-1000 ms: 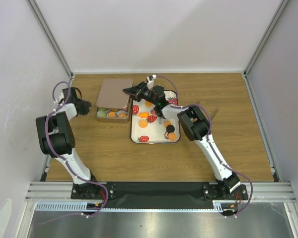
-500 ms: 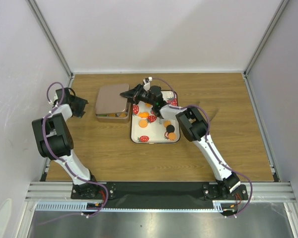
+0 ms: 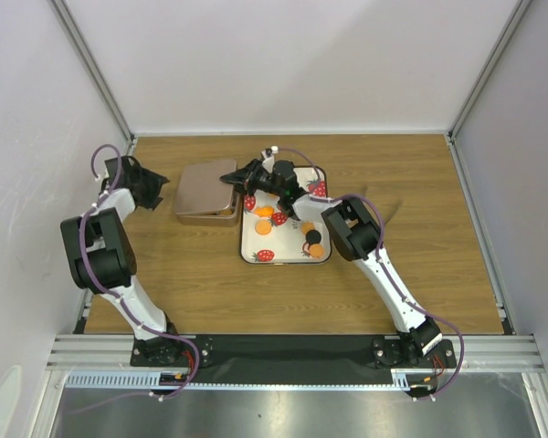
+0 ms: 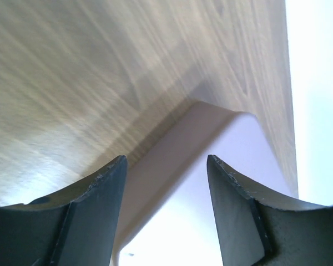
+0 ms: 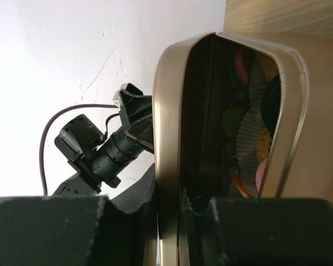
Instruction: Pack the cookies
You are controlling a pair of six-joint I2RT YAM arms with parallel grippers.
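Cookies (image 3: 263,228): several lie loose on strawberry tray (image 3: 288,248); others sit in paper cups inside tin (image 5: 291,111). Lid (image 3: 204,187): tilted, nearly shut over tin, its edge pinched by right gripper (image 3: 247,173), apparently to lower it. Left gripper (image 4: 166,183): fingers apart, empty, well aside, likely keeping clear.

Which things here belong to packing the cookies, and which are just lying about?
In the job: cookies on strawberry tray; tin lid, gripped by right hand, over packed cookies.
Not in the job: left hand, open, holding nothing; wooden table.
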